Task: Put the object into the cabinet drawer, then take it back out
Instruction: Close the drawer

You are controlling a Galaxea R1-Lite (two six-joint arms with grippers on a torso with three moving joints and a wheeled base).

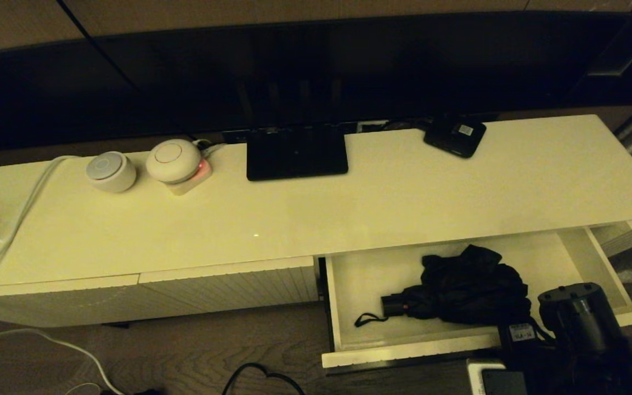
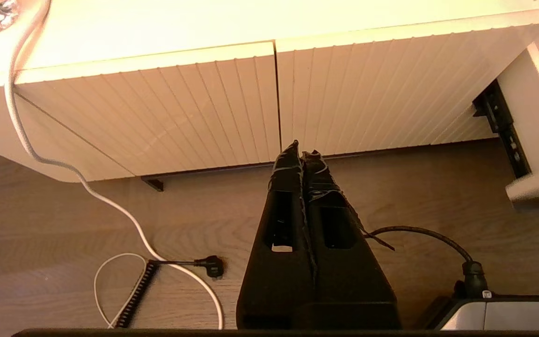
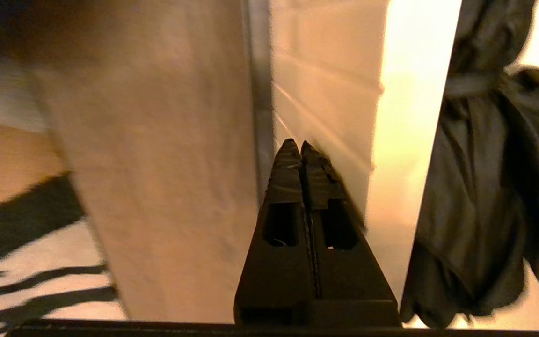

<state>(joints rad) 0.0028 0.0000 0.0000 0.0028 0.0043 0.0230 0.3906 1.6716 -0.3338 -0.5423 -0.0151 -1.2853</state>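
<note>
Umbrella (image 1: 458,291): compact, black, its loose fabric bunched and glossy, short handle and thin strap loop pointing left, lying in the pulled-out cabinet drawer (image 1: 404,348) toward its right half. Bare cream floor stays open on the drawer's left, bounded by smooth white walls. Right pincer (image 3: 301,146) sits at the near rim, fingers pressed together, empty. Left pincer (image 2: 301,150), likewise closed, hangs before the finely ribbed fronts (image 2: 157,117).
</note>
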